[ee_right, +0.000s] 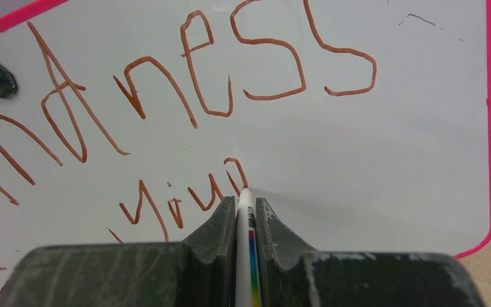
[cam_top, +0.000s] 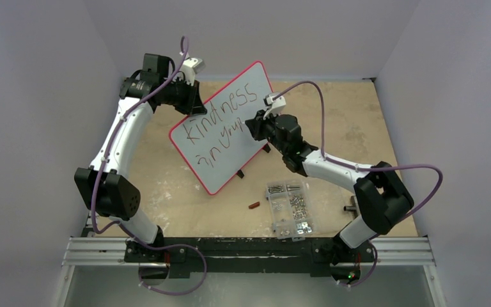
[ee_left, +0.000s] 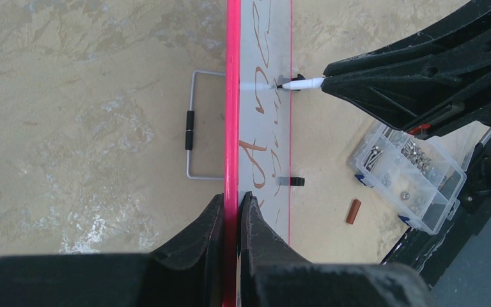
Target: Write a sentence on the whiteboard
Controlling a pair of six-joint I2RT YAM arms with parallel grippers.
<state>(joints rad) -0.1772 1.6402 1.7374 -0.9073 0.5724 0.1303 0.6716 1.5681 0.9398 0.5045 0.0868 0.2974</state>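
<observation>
Two grips: the left gripper (ee_left: 232, 203), its arm arched far-left, pinches the pink rim of the tilted whiteboard (cam_top: 227, 167) at centre. The sentence (cam_top: 220, 116) reads "kindness in your". From above, the end of its second line shows just left of the right gripper (ee_right: 246, 208), clamped on a marker (ee_right: 245, 199) whose tip touches the board.

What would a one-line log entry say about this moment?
left claw: clamps whiteboard rim | right claw: holds marker, tip on board | sentence: "kindness" done, second line unfinished
</observation>
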